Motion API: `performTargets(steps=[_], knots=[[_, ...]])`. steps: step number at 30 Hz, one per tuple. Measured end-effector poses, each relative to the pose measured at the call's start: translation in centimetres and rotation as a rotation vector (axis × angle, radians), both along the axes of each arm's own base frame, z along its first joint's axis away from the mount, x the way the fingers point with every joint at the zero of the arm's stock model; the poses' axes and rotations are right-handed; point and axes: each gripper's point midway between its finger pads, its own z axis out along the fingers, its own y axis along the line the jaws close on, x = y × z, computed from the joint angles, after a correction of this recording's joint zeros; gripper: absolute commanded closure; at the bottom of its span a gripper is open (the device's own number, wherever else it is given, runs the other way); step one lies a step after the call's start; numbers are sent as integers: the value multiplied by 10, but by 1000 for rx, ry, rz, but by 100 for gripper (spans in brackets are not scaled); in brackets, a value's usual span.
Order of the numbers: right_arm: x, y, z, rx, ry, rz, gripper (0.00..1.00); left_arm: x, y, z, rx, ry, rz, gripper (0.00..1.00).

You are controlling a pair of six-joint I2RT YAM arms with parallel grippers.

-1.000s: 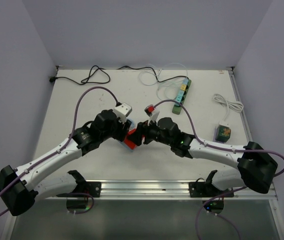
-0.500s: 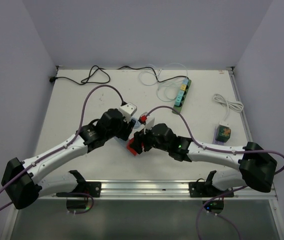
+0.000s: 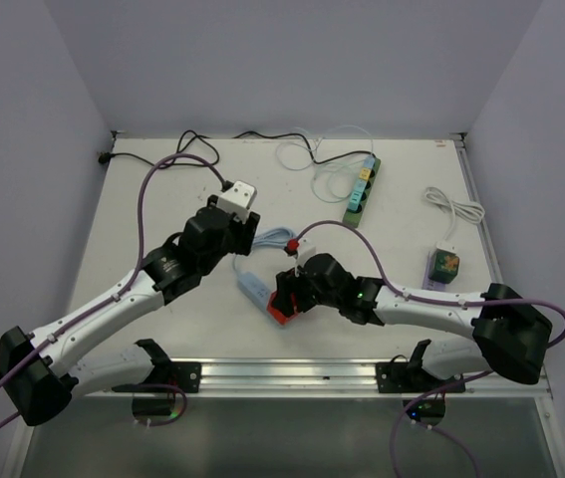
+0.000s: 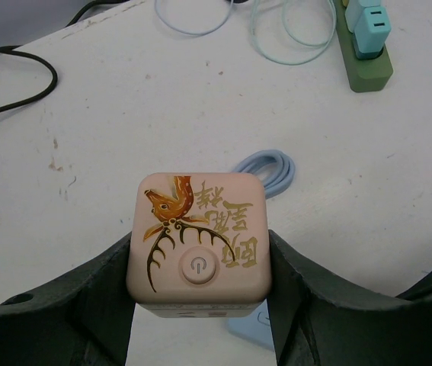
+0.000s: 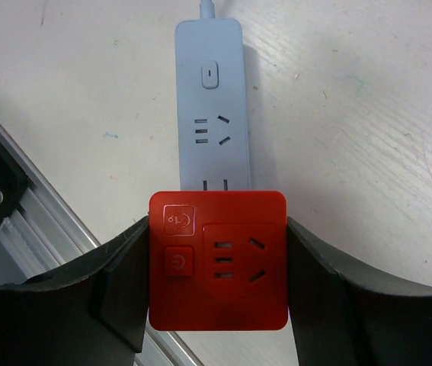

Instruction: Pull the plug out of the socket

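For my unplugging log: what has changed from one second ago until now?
The left gripper, shut on the pink deer-printed cube, pulled back toward the far left; the right gripper, shut on the red plastic socket cube, slid toward the near edge. They parted. The green power strip stayed.

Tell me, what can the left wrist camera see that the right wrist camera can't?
Only left wrist: a pink cube with a golden deer, pinched between its fingers, a coiled blue cord, a green power strip and a black cable. Only right wrist: a red cube, also pinched, and a metal rail. Both: the white table and the pale blue power strip.
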Motion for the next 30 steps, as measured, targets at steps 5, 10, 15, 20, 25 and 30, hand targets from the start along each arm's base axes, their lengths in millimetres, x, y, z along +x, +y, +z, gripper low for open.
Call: performTargets(steps=[5, 10, 15, 20, 25, 30], knots=[[15, -11, -2, -21, -9, -104, 100, 4, 7, -1, 17, -10, 43, 100], [53, -47, 0, -23, -15, -296, 100, 10, 14, -16, 55, 22, 100, 100], [69, -71, 1, -54, -39, -391, 100, 34, 41, -45, 48, 119, 213, 100], [67, -72, 2, -57, -46, -380, 100, 73, 98, -77, -39, 250, 425, 100], [64, -79, 5, -66, -56, -367, 100, 90, 151, -115, -210, 404, 574, 99], [57, -86, 10, -48, -67, -349, 100, 95, 196, -145, -364, 516, 684, 96]])
